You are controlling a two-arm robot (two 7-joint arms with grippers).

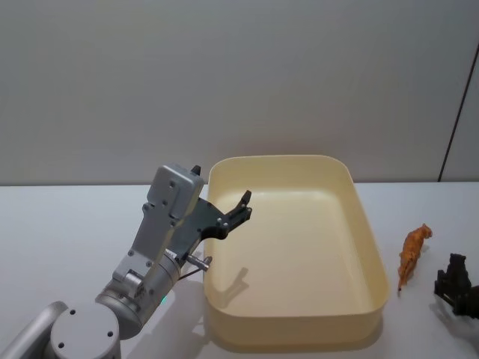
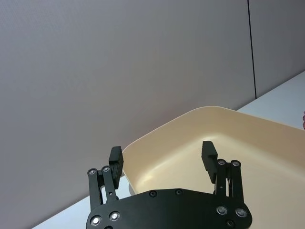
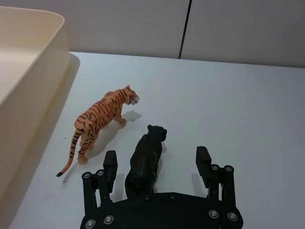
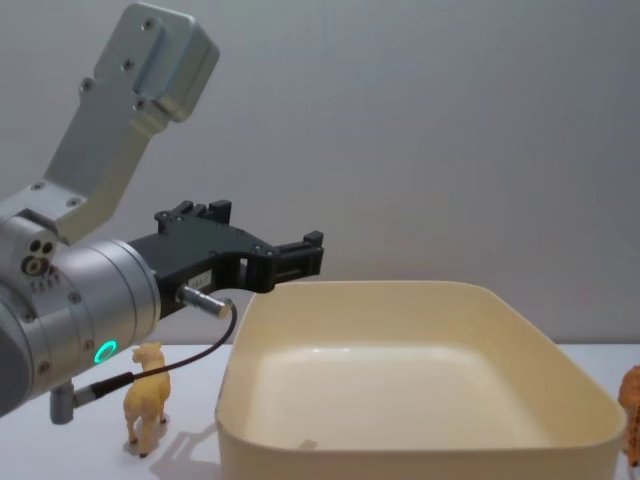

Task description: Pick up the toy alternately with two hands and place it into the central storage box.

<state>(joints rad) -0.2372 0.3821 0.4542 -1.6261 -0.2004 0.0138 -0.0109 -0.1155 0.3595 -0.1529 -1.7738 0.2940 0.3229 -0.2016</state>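
The cream storage box (image 1: pixel 372 233) sits in the middle of the table. My left gripper (image 1: pixel 242 203) hangs open and empty over the box's left rim; in the left wrist view its fingers (image 2: pixel 116 160) frame the box (image 2: pixel 267 152). To the right of the box, a black panther toy (image 3: pixel 145 162) stands on the table inside the spread of my open right gripper (image 3: pixel 157 164), close to one finger. My right gripper (image 1: pixel 456 283) is low at the table's front right. An orange striped tiger toy (image 3: pixel 102 119) stands between the panther and the box wall (image 3: pixel 28 71).
A small yellow llama-like toy (image 4: pixel 148 397) stands on the table left of the box (image 4: pixel 400 450), under my left arm. The tiger (image 1: pixel 414 253) lies just off the box's right wall. Bare white table extends beyond the two animals.
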